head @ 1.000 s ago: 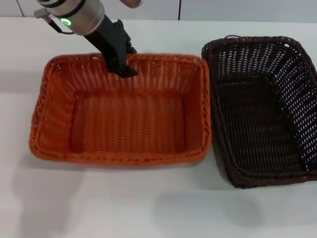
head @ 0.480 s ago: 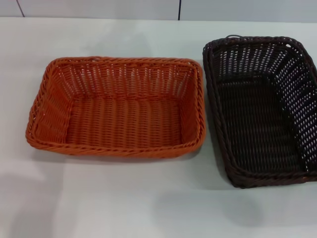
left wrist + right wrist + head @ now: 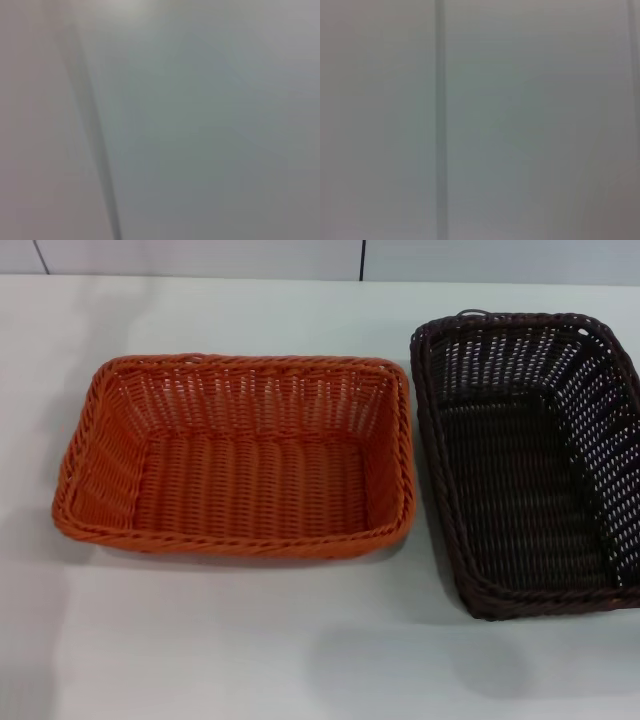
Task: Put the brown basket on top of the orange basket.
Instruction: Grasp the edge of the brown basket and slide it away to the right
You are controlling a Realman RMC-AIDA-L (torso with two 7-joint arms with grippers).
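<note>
We see the dark open-weave brown basket point(image 3: 530, 465) at 3 o'clock of the orange basket point(image 3: 235, 455); neither gripper shows, so jaws unknowable.

Woven wicker, open-weave and ribbed, with braided rims: orange basket point(image 3: 235, 460) faintly glossy, brown basket point(image 3: 530, 460) likewise (near-black, small glints on strands). Smooth, matt white surface point(image 3: 250, 640) beneath.

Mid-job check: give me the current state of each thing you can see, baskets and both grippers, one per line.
orange basket: upright on the table, empty, nothing stacked on it.
brown basket: upright on the table to the right of the orange basket, empty, apart from it, not yet stacked, partly cut off by the head view's right edge.
table: white, bearing both baskets.
left gripper: not in view.
right gripper: not in view.
</note>
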